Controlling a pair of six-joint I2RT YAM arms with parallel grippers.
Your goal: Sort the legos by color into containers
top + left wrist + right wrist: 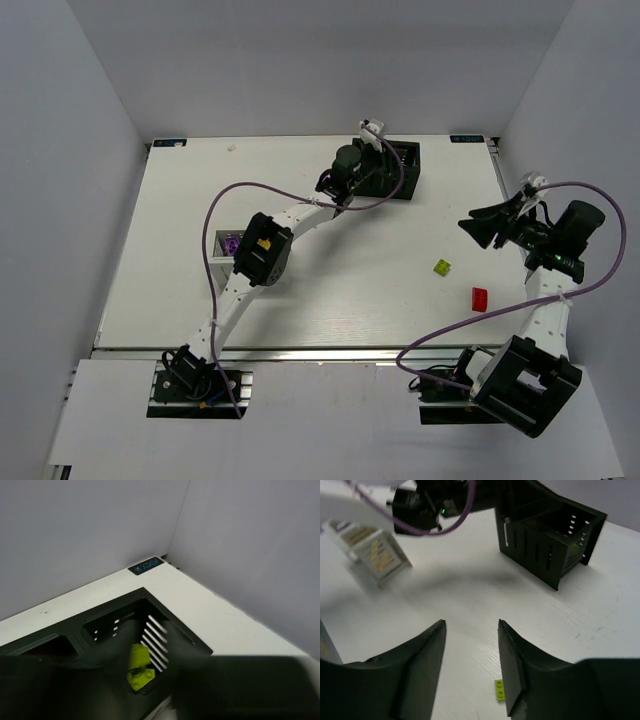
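From above, my left gripper reaches over the black slotted plastic box at the far side of the white table. My right gripper hovers near a small lime green studded plastic brick and a small red studded plastic brick, both loose on the table. The white slotted plastic box, with a purple brick inside, peeks from under my left arm.

At my left wrist, my fingers are dark blurs standing apart and gripping nothing. They hang above the black box's corner compartment, where lime green bricks lie. I judge this arm's drop-off done, so it need only lift clear.

At my right wrist, the fingers gape wide and empty. The loose lime green brick sits off-centre, beside one finger's inner edge. My next move is to centre on it, descend, close, then carry it to that green compartment
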